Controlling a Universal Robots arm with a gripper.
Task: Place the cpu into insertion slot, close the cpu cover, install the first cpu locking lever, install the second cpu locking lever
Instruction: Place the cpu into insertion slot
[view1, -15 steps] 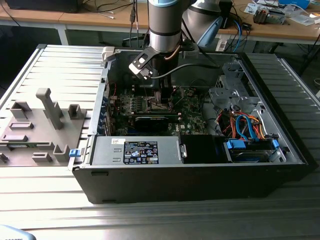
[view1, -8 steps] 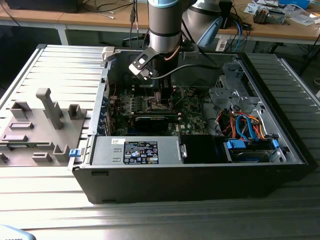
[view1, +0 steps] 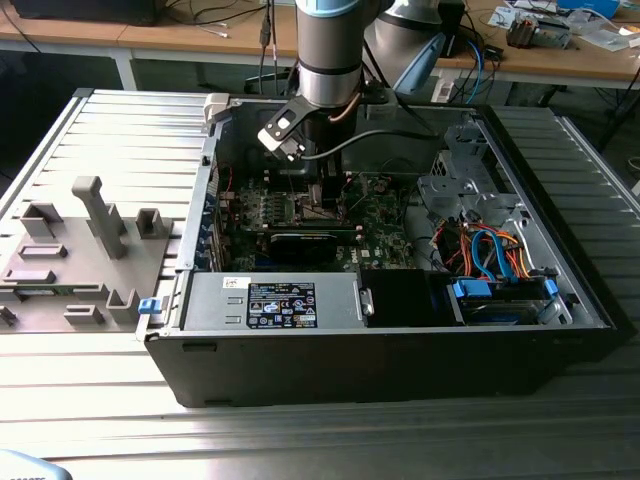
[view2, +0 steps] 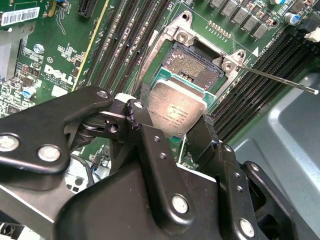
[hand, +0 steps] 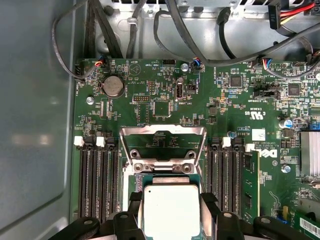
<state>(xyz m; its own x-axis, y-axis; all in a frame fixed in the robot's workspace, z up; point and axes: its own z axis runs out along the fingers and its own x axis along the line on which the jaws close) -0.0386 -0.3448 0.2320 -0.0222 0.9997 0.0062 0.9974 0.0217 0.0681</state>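
Observation:
My gripper (view2: 172, 120) is shut on the cpu (view2: 176, 111), a flat silver-topped square chip pinched by two opposite edges between black fingers (view2: 142, 125). The chip hangs just over the insertion slot (view2: 194, 66) and hides part of it, while the slot's far pin field stays bare. In the first wrist view the cpu (hand: 171, 210) sits between the fingertips, and beyond it the cpu cover (hand: 150, 130) stands raised open. A thin locking lever (view2: 280, 80) sticks out free beside the slot. In the exterior view the gripper (view1: 325, 195) is low inside the open computer case.
Long black memory slots (hand: 97, 180) flank the slot on both sides. A black card (view1: 300, 245) lies across the green board (view1: 385, 215). Cables and a drive cage (view1: 490, 250) fill the exterior view's right. A grey fixture plate (view1: 80, 250) lies outside the case.

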